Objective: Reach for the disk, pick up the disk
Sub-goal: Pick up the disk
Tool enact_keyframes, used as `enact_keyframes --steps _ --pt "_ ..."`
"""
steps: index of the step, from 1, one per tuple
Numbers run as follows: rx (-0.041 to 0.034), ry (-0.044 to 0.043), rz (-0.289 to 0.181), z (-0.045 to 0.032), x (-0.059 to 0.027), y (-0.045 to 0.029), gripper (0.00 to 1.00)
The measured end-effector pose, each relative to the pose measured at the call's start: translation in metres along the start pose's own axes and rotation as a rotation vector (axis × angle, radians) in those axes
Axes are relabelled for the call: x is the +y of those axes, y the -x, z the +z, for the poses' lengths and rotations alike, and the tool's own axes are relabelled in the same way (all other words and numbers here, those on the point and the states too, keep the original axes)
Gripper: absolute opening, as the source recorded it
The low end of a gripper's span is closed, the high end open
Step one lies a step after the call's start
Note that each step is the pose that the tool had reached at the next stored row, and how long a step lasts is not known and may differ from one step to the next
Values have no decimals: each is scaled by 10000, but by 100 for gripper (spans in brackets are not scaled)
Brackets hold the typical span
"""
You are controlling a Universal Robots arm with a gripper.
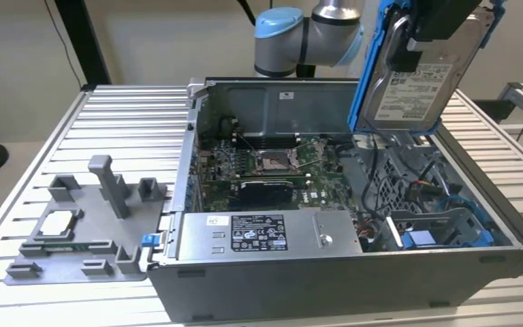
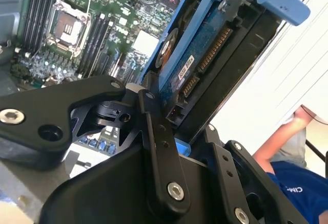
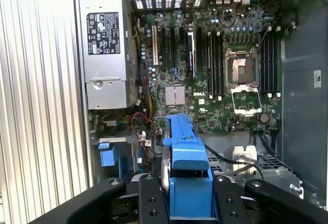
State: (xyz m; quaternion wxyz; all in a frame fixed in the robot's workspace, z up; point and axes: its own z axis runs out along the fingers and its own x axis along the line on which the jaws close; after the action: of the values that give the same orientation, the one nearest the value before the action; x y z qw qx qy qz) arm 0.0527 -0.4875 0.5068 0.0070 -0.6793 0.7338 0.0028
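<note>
The disk [image 1: 414, 82], a silver-grey drive with a white label in a bright blue bracket, hangs upright above the open computer case's far right corner, lifted out of the case. My gripper [image 1: 418, 42] is shut on its upper part. In the second wrist view, the black fingers [image 2: 156, 147] clamp the disk [image 2: 205, 65] from both sides, with its circuit-board side and connector facing the camera. In the first wrist view, the blue bracket edge of the disk [image 3: 185, 157] stands between the gripper's [image 3: 187, 201] black finger links, over the motherboard.
The open computer case [image 1: 334, 286] sits on a slatted metal table [image 1: 116, 116]. Inside it are a motherboard [image 1: 271, 167], a power supply [image 1: 261, 235] and a blue drive bay [image 1: 434, 238]. A grey fixture [image 1: 80, 231] with a white-topped chip lies at the exterior view's left. A person's arm [image 2: 282, 142] is nearby.
</note>
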Motion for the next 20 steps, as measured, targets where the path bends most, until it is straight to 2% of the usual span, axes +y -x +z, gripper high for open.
enact_keyframes --steps 6,20 --pt "0 0 -11 -1 -23 -59 0" --pt "0 1 -42 -3 -190 -271 0"
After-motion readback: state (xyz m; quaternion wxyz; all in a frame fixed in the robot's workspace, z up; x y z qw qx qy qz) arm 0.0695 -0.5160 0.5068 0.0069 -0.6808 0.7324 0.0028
